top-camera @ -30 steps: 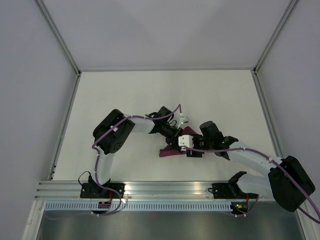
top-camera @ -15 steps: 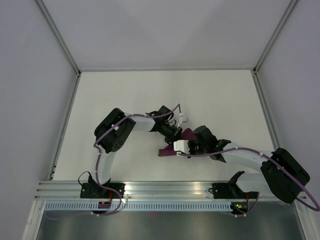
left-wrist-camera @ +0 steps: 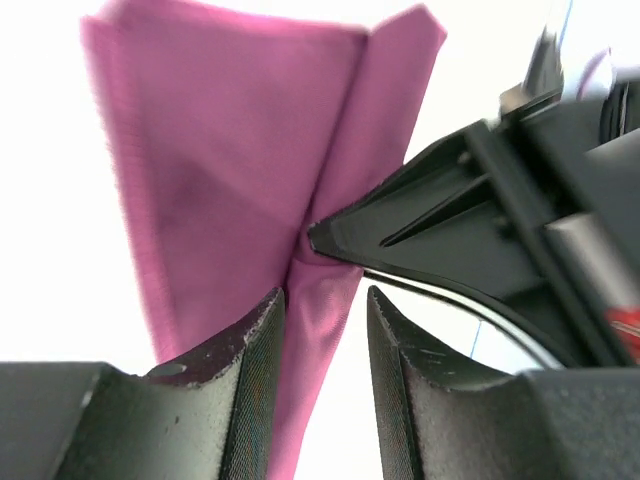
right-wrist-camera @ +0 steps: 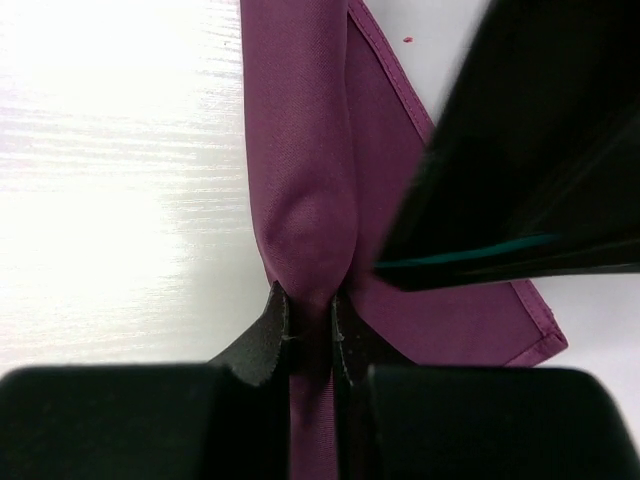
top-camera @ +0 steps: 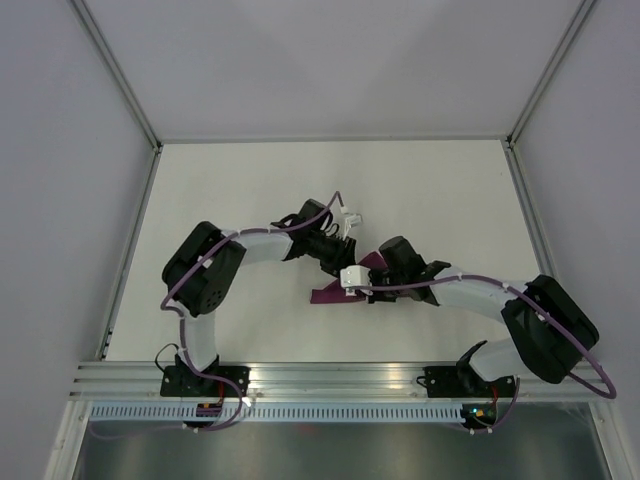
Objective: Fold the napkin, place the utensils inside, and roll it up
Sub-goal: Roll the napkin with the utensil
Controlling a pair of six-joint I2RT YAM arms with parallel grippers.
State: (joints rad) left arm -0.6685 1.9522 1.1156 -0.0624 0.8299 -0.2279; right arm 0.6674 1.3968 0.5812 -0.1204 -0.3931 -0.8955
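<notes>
Two-handed, hold the right gripper (right-wrist-camera: 310, 300) clenched on the pinched ridge of the napkin (right-wrist-camera: 300, 150), lying on the table (top-camera: 250, 180) between the arms, and ease the left gripper (left-wrist-camera: 325, 300), parted around the same cloth and gripping nothing, straight off the fold without dragging it.

Left wrist cam: napkin (left-wrist-camera: 230, 170) lower end runs off the btm edge between the left gripper (left-wrist-camera: 325, 340) fingers. The right gripper (left-wrist-camera: 315, 238) is out of focus, its body cut off at the rt edge. Right wrist cam: napkin top cut off by the frame; the left gripper, dark and blurred, covers its rt side. Top cam: both wrists hide most of the napkin; fingertips not visible, folds too small to read.
</notes>
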